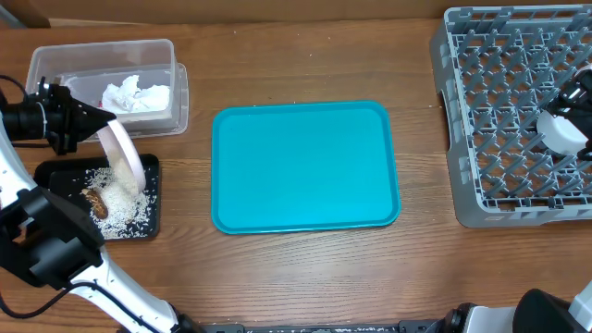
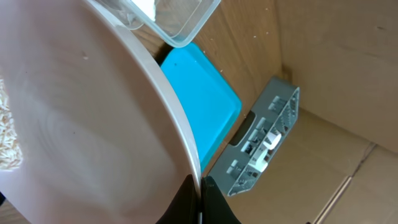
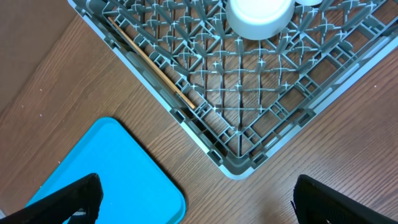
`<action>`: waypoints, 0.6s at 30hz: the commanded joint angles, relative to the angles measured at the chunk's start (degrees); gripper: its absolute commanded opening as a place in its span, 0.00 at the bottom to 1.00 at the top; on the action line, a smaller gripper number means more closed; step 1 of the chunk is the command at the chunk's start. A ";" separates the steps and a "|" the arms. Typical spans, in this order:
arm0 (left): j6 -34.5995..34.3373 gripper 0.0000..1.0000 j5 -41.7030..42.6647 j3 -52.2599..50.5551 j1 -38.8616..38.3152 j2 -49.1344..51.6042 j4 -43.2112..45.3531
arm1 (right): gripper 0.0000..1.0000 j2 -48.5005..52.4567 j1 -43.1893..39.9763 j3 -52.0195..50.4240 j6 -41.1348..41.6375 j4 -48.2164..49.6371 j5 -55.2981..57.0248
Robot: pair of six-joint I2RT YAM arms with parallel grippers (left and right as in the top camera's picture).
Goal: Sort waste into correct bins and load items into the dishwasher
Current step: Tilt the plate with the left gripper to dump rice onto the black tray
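Pinkish-white plate [image 1: 125, 157] in left gripper [image 1: 105, 123] over black tray [image 1: 153, 166]

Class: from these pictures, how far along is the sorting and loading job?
Done: tissues in the tub, rice and scrap on the black tray, cup and chopsticks in the rack. In hand: the left gripper holds the plate tilted over the black tray. Left: that plate must reach the rack; the right gripper hangs open above its corner.
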 commanded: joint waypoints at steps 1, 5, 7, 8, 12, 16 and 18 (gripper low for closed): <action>1.05 0.04 3.37 1.40 1.01 -0.09 -0.17 | 1.00 -0.09 -0.20 0.79 0.09 0.31 0.42; 0.94 0.04 4.79 1.40 1.55 -0.09 -0.17 | 1.00 -0.09 -0.20 0.79 0.09 0.31 0.42; 0.61 0.04 6.69 1.38 2.08 -0.17 -0.17 | 1.00 -0.09 -0.20 0.79 0.09 0.28 0.42; 0.57 0.04 7.34 1.38 2.19 -0.26 -0.20 | 1.00 -0.09 -0.20 0.79 0.09 0.31 0.39; -2.71 0.04 8.74 1.40 2.16 -0.31 -0.17 | 1.00 -0.09 -0.20 0.79 0.09 0.31 0.39; -2.95 0.04 8.66 1.38 2.93 -0.31 -0.17 | 1.00 -0.09 -0.20 0.79 0.09 0.31 0.39; -2.84 0.04 7.17 1.38 3.34 -0.31 -0.17 | 1.00 -0.09 -0.20 0.79 0.09 0.31 0.39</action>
